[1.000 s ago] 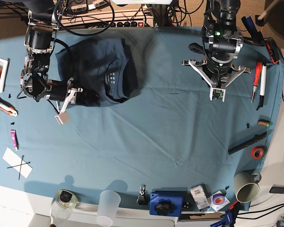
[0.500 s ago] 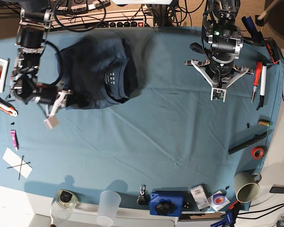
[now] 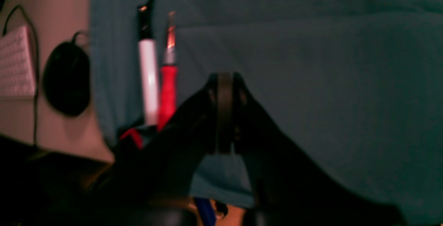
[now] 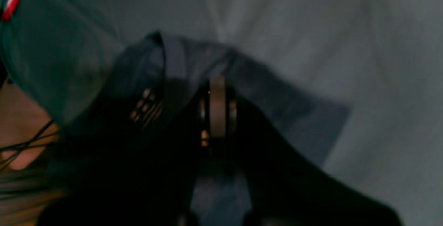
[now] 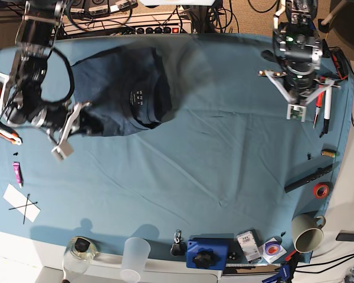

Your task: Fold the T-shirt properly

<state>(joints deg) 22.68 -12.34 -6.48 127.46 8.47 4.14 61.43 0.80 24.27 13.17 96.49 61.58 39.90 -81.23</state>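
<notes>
Base view: T-shirt (image 5: 127,88) folded, upper left of bench (image 5: 194,171), collar facing up. My right hand (image 5: 68,127) at shirt's left edge; grip unclear here. My left hand (image 5: 296,97) over bare cloth, far right, near pens (image 5: 323,106).

Left wrist view: left hand (image 3: 224,115) fingers together, empty.

Right wrist view: right hand (image 4: 217,111) fingers together, above shirt fabric (image 4: 193,77); blurry, can't tell whether fabric pinched.

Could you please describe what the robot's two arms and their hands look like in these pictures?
Both arms are black, jointed tubes with silver-grey housings. The right hand has pale grey fingers ending in a light square pad, and black cables loop beside its arm. The left hand has a symmetric silver V-shaped frame under a dark cylinder showing a small green light.
</notes>
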